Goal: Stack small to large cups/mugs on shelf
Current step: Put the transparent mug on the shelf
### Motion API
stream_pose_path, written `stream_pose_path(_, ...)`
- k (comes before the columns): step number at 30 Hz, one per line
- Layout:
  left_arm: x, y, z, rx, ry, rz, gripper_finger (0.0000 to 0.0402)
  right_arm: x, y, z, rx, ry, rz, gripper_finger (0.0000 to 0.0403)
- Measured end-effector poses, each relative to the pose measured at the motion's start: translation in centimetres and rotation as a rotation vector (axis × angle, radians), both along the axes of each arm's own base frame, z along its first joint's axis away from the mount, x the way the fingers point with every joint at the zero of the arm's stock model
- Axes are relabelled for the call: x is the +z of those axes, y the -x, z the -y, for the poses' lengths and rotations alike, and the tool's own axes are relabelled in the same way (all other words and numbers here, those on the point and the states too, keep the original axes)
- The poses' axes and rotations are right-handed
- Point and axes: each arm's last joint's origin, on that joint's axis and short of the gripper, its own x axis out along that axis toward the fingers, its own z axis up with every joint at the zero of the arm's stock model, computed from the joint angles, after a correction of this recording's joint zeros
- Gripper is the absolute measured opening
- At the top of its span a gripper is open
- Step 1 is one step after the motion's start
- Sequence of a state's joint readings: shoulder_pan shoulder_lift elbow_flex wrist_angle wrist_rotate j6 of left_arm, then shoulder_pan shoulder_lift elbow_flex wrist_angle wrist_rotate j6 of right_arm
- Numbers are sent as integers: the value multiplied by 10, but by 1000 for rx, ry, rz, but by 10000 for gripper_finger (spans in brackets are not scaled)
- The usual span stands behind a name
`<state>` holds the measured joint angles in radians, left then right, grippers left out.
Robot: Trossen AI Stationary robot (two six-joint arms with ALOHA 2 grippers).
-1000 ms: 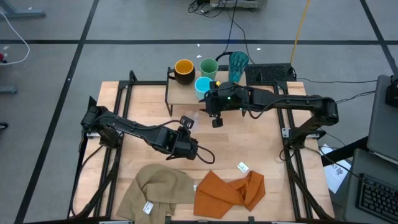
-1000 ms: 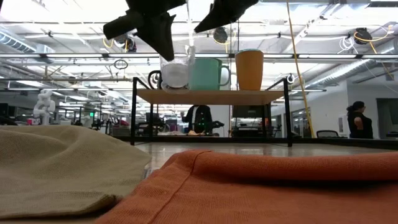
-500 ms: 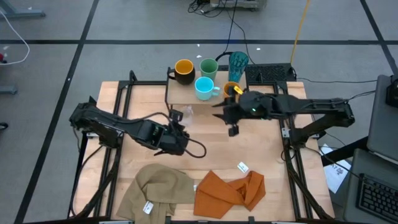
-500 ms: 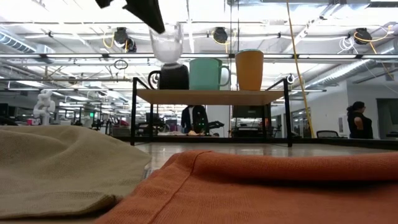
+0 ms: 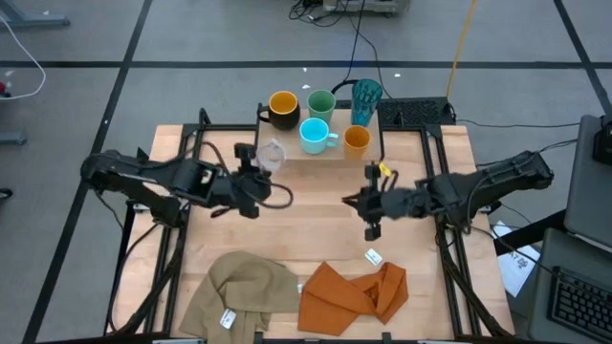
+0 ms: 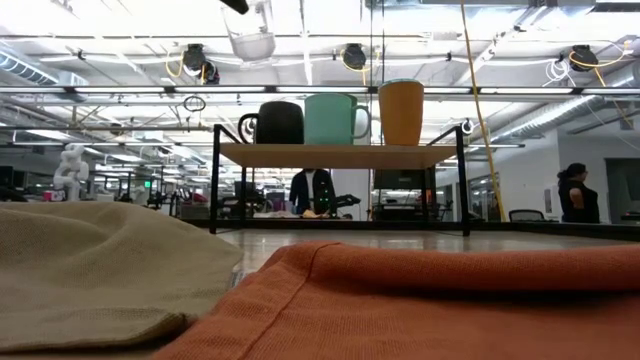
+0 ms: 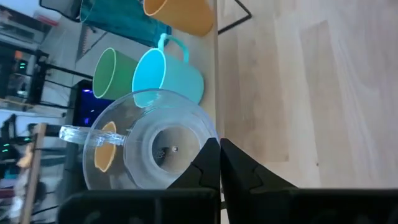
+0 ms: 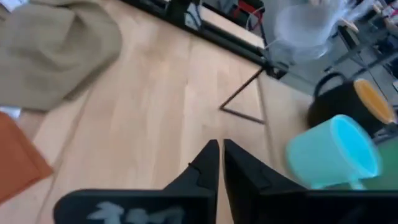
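Five cups stand on the shelf [image 5: 292, 156]. My left gripper [image 5: 260, 164] is clamped on the clear cup [image 5: 273, 155], raised over the shelf's front-left corner; placing it remains. My right gripper [image 5: 371, 203], fingers together, is still backing away from the shelf, mid-table.

Getting cropped by the low view's top edge: clear cup [image 6: 251, 35]; green cup [image 5: 321, 101] hiding behind light blue mug [image 6: 336, 118].

One camera looks straight down on the whole surface [image 5: 421, 258]; another sits level with it, facing the shelf [image 6: 335, 154] both share.
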<state>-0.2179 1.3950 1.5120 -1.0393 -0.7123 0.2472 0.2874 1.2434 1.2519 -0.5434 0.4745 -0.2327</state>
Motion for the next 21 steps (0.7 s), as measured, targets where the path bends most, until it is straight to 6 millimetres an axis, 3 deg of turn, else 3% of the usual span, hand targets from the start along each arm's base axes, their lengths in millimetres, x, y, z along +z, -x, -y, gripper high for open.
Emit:
stream_pose_path(6,9,1,-23,-27,107,46,0,-51,8,-21,23,-27,87,1)
stream_pose_path(9,9,0,-35,-13,96,33,0,-67,11,-29,0,3,124,0)
stream_pose_path(14,8,0,-56,3,170,20,0,-80,16,-35,-24,-14,150,0)
stream_pose_path(21,3,0,-77,8,243,-14,0,-82,19,-43,3,-30,160,0)
